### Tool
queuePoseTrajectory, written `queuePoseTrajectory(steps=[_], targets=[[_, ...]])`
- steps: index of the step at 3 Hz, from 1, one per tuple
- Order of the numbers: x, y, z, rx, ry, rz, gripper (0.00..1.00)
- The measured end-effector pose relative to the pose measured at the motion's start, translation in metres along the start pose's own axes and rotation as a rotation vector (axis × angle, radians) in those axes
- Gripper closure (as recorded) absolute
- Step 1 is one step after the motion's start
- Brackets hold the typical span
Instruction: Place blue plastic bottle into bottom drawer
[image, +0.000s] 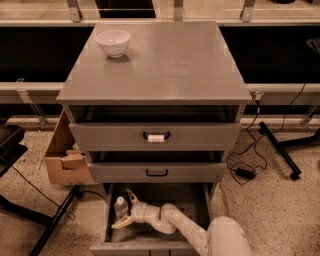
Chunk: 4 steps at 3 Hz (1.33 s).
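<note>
The blue plastic bottle (119, 205), clear with a white cap, stands upright on the floor of the bottom drawer (190, 200), near its left wall. The drawer is pulled out at the foot of the grey cabinet. My gripper (125, 210) reaches into the drawer from the lower right. Its fingers are spread apart, one behind the bottle and one in front of it, so the bottle stands between them without being clamped. My white arm (180, 227) lies across the drawer floor.
A white bowl (113, 42) sits at the back left of the cabinet top. The middle drawer (157, 172) and top drawer (156, 137) are slightly open above my arm. A cardboard box (65, 157) stands left of the cabinet. Cables and a black stand foot lie at right.
</note>
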<state>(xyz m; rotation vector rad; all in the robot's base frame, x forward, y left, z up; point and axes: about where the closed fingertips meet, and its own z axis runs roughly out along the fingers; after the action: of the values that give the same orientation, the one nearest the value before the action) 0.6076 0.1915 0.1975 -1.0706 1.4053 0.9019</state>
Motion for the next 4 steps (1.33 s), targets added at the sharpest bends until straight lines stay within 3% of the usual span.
queuePoseTrajectory(steps=[1,2,3,4], targets=[[-0.012,0.0,-0.028,0.005,0.056,0.015,0.0],[-0.032,-0.006,-0.083,0.025,0.131,0.031,0.0],[-0.049,0.003,-0.131,0.01,0.249,0.091,0.0],[-0.068,0.031,-0.164,-0.051,0.376,0.174,0.0]])
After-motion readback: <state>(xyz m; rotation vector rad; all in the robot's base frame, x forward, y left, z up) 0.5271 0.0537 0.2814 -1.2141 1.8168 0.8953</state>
